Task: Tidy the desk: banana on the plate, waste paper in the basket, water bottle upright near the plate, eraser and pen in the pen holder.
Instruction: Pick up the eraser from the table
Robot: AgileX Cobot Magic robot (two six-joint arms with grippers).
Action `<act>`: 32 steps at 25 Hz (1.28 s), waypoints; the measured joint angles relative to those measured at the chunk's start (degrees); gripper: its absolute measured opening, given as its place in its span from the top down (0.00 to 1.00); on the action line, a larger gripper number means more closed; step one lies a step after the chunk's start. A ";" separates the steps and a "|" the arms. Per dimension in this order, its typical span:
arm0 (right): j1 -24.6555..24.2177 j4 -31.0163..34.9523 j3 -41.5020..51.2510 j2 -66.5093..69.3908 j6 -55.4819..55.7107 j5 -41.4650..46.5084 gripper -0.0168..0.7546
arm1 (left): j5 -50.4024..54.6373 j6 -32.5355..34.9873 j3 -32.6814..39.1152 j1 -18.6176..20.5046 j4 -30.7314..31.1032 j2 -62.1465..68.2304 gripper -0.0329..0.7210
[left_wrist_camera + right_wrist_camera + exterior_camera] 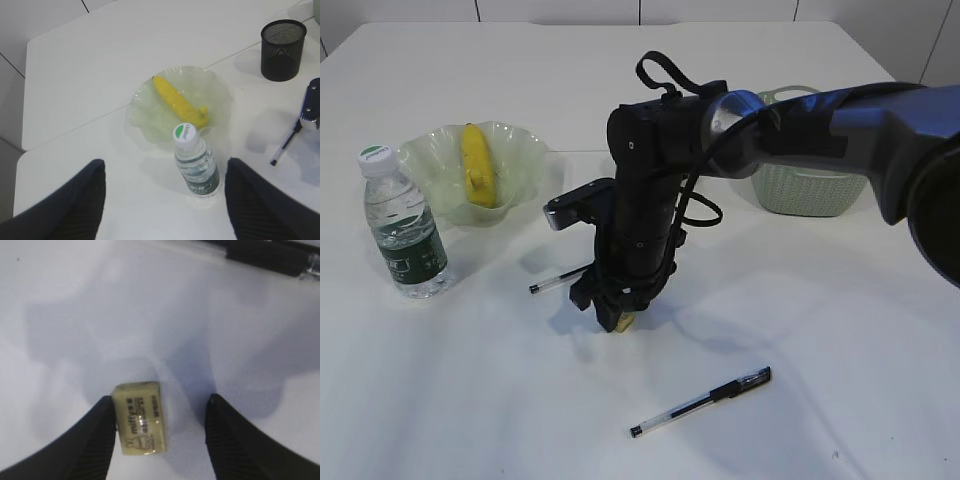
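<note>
Item: eraser (pixel 141 417). Small cream-yellow block in a printed paper sleeve, short faces rounded. Lying flat on the white table (pixel 740 60), toward the middle, nearer the front edge than the back. Judged light, firm yet slightly rubbery, not fragile; sleeve likely a little slick. Best taken across the two long sides, pads square on the sleeve, low enough not to tip it.

Right gripper (pixel 160 435): lowered over the eraser, jaws parted about halfway. Left finger (pixel 95 440) touching or just beside one long side; right finger (pixel 235 440) apart from it, bare table between. Not yet clamped, nothing lifted.

Left gripper (pixel 165 200): held high over the left part of the table, jaws wide, empty.

Also listed: banana (pixel 177 102) on the plate (pixel 145 107); water bottle (pixel 196 165) upright just beside the plate; pen holder (pixel 282 49) toward the back; one pen (pixel 560 280) just beside the right arm, another pen (pixel 705 400) near the front edge; basket (pixel 800 185) toward the right edge.
</note>
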 joint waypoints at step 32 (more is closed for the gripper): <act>0.00 0.00 0.00 0.00 0.04 -1.16 0.72 | 0.00 0.00 0.00 0.00 0.00 0.00 0.26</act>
